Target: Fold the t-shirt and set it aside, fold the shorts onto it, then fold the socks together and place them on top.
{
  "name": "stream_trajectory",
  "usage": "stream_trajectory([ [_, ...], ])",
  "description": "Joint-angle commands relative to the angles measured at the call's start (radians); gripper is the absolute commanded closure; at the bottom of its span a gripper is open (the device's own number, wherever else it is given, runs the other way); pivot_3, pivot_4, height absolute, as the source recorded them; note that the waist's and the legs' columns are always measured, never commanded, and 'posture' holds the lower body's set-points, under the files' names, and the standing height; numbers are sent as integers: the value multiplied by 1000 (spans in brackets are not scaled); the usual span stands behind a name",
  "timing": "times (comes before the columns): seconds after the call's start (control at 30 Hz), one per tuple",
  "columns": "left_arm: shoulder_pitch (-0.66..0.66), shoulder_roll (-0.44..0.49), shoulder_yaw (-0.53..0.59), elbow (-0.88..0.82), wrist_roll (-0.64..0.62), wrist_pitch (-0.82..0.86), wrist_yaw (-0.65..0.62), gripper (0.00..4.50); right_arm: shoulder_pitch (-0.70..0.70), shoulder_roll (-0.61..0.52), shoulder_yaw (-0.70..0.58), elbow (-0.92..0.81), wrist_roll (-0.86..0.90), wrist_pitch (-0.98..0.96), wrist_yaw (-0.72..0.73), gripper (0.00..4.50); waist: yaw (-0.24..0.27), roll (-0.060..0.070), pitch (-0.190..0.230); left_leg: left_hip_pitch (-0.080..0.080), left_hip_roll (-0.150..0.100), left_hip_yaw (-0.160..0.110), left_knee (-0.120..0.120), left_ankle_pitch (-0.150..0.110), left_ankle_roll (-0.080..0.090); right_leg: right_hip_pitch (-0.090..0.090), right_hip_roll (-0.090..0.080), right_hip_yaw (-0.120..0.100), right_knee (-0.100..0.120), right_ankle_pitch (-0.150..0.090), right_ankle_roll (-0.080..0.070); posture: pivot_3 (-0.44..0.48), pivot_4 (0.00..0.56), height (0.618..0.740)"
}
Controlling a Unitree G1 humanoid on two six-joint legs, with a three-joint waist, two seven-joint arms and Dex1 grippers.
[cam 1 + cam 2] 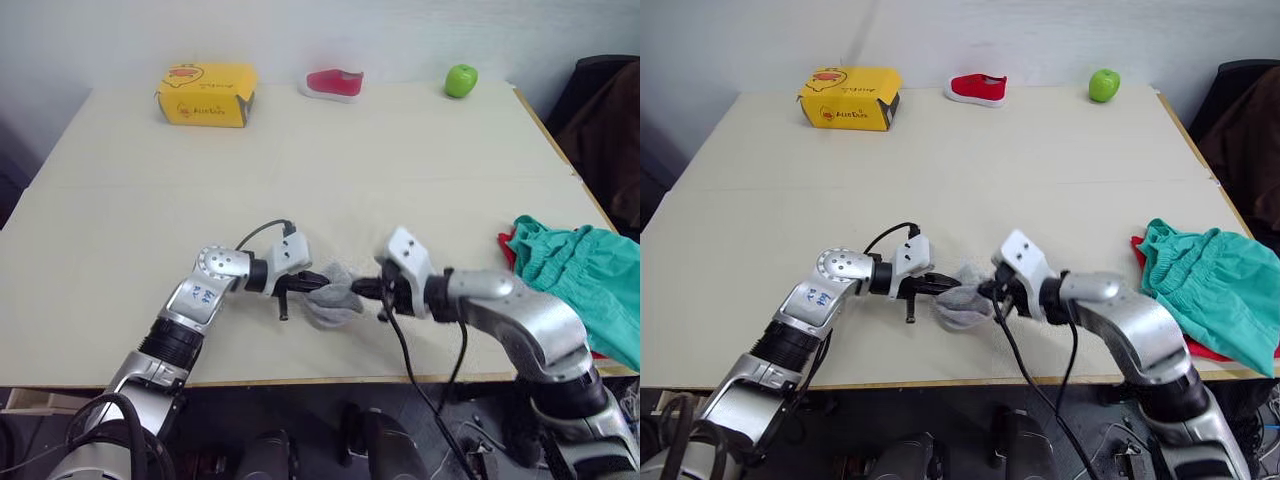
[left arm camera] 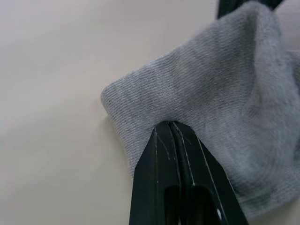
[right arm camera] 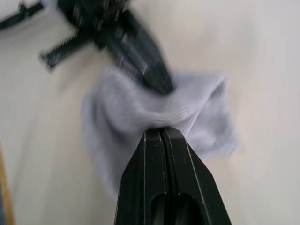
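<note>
Left eye view: left gripper (image 1: pixel 303 283) and right gripper (image 1: pixel 368 290) pinch opposite edges of the socks (image 1: pixel 333 298), far from the shorts (image 1: pixel 580 270). Light, limp cloth; edge grips suit it.

Head stereo pair: both eyes look forward and down over the table (image 1: pixel 330 170), sharing nearly the whole tabletop. Wrist cameras: each looks along its own closed fingers, very near the socks (image 2: pixel 211 108), apparently from opposite sides.
</note>
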State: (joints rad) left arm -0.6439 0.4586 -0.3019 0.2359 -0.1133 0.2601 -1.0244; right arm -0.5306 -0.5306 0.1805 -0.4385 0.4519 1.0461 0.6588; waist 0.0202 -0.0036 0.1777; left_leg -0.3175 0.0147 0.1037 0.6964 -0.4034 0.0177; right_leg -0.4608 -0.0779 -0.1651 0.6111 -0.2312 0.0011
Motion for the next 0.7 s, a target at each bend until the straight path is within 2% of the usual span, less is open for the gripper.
stream_trajectory([
  [0.03,29,5,-16,-14,32,5,7,4457,-16,45,34,47,-23,-29,-32,4500,2,0,0,0,0,0,0,0,0,0,0,0,0,0,0,0,150,740],
  [0.17,42,3,-16,-33,33,15,18,4457,11,86,102,123,-76,-75,-54,4500,1,0,0,-2,0,0,0,0,0,0,0,-1,-1,0,0,0,150,740],
  [0.3,54,4,-16,-50,34,22,25,4457,69,41,128,103,-107,-98,-40,4500,0,0,0,-1,0,0,0,0,0,0,0,-1,-1,0,0,0,150,740],
  [0.53,54,-1,-12,-51,40,16,33,4457,79,-66,-67,-7,-29,-31,-35,4500,3,0,0,-1,0,0,1,0,1,0,0,-1,-1,0,0,0,150,740],
  [0.6,53,-6,-13,-49,44,14,34,4457,39,-49,-90,-15,-3,-4,-41,4500,0,0,0,-1,0,-1,1,0,0,0,0,-1,-1,0,0,0,150,740],
  [0.7,54,-12,-15,-45,49,6,36,4457,-32,42,-84,-11,39,41,-66,4500,-8,0,0,-1,0,0,0,0,0,0,0,-1,0,0,0,0,150,740],
])
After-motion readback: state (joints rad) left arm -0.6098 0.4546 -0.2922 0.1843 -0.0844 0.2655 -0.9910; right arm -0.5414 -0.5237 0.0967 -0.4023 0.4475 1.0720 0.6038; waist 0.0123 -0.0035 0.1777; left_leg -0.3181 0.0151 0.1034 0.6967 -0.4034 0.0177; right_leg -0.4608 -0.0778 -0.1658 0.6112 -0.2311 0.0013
